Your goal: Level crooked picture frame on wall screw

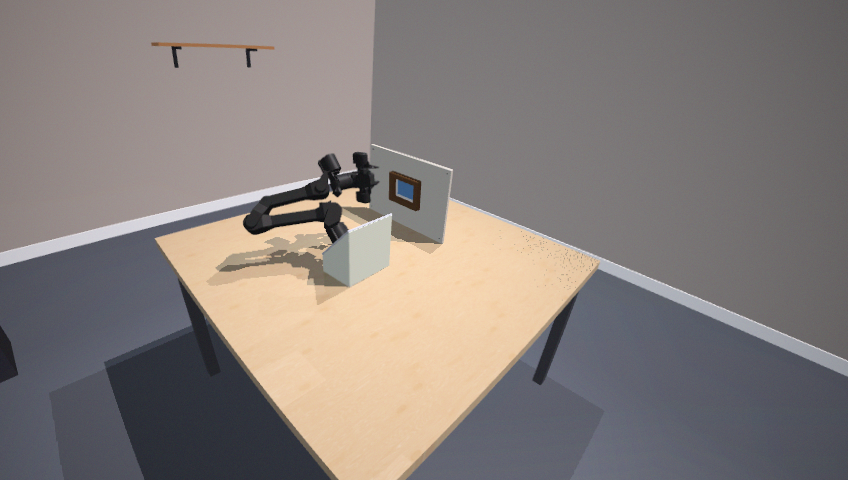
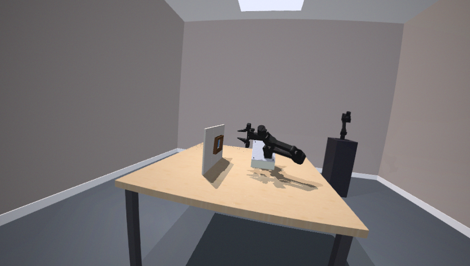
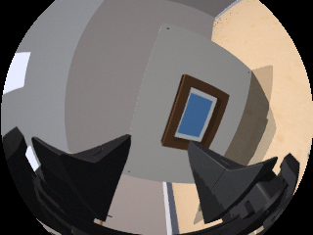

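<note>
The brown picture frame [image 1: 405, 190] [image 2: 217, 144] [image 3: 197, 115] with a blue picture hangs on the front of the upright white panel [image 1: 431, 202] [image 2: 208, 151] [image 3: 168, 59]. In the top view its edges look slightly off the panel's edges, with its right side a little high, but the slant is too small to be sure of. The screw and the notched strip are hidden behind it. My gripper [image 1: 376, 174] [image 2: 238, 134] [image 3: 160, 143] is open and empty. It is back from the panel, with a gap between its fingertips and the frame.
The panel stands on the wooden table [image 1: 368, 344] [image 2: 184, 184]. A pale, slanted box [image 1: 368, 252] [image 2: 262, 164] stands by the arm's base. A wooden shelf [image 1: 212, 45] is on the side wall. A dark pedestal [image 2: 339, 164] with another small arm [image 2: 343, 126] stands beyond the table.
</note>
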Robot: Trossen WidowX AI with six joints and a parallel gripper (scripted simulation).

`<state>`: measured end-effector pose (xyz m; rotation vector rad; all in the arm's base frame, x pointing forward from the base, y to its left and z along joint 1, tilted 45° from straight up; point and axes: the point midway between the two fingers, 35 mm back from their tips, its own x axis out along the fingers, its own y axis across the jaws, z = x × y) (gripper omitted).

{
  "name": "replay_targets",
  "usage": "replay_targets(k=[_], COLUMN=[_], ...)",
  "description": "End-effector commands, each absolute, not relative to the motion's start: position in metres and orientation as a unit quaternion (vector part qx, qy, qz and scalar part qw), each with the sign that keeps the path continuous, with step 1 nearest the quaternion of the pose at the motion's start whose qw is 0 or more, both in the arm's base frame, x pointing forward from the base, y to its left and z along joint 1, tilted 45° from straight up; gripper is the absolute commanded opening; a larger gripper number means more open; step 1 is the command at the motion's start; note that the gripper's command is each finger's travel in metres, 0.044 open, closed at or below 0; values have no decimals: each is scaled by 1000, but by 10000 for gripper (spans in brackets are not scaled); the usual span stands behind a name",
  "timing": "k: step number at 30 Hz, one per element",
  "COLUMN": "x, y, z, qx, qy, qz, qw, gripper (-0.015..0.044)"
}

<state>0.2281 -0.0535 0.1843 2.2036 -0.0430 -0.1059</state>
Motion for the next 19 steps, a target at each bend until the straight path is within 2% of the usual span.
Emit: replay_targets(k=[1,19], x=[200,192], y=[-47,-45], z=[189,188], qx=[890,884], qy=[-10,-4], qz=[-42,-29], qw=[453,467], gripper=[260,260])
